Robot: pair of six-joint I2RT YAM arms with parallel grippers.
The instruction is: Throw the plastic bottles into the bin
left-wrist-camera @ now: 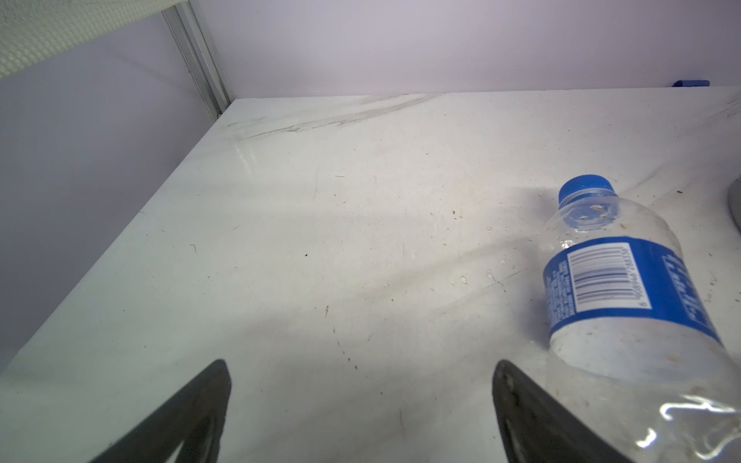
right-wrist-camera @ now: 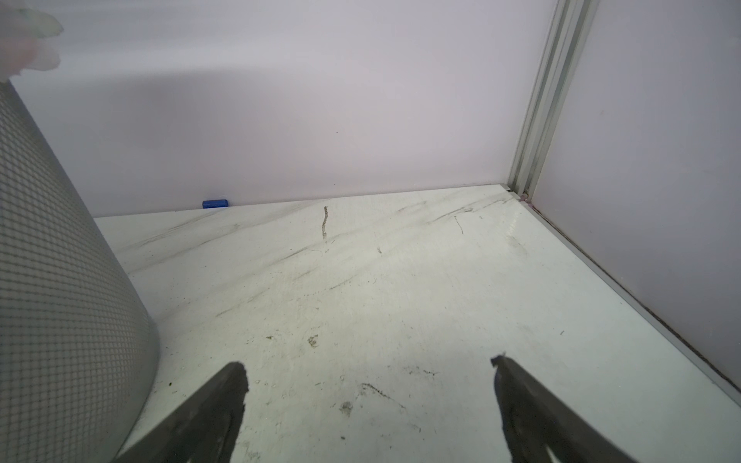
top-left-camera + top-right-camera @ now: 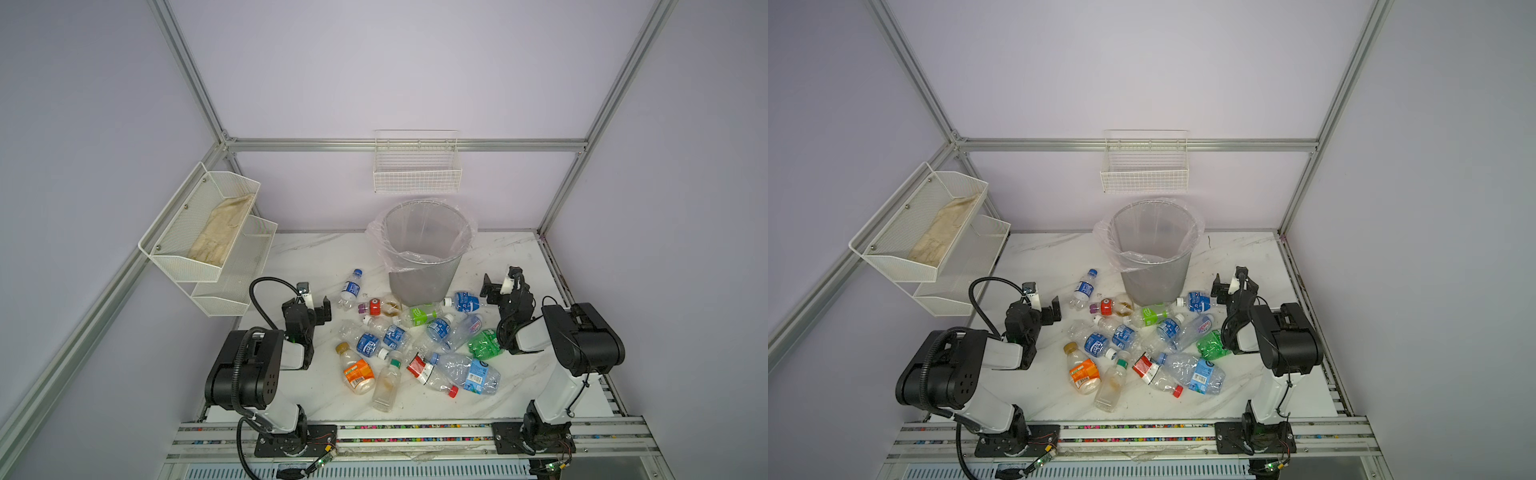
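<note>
The bin point(image 3: 424, 257) point(image 3: 1154, 257), a grey mesh basket with a clear liner, stands upright at the back middle of the white table; nothing shows inside it. Several plastic bottles lie scattered in front of it. Among them are one with an orange label point(image 3: 356, 372), a crushed green one point(image 3: 484, 344) and a red-labelled one point(image 3: 428, 374). My left gripper point(image 3: 316, 297) point(image 1: 361, 401) is open and empty, just left of a blue-labelled bottle point(image 3: 351, 289) point(image 1: 625, 288). My right gripper point(image 3: 498, 282) point(image 2: 369, 401) is open and empty, right of the bin's wall point(image 2: 60, 300).
A white wire basket point(image 3: 417, 174) hangs on the back wall above the bin. Tiered white mesh shelves point(image 3: 208, 232) holding a cloth jut out from the left wall near my left arm. A small blue object point(image 2: 215, 203) lies at the back wall.
</note>
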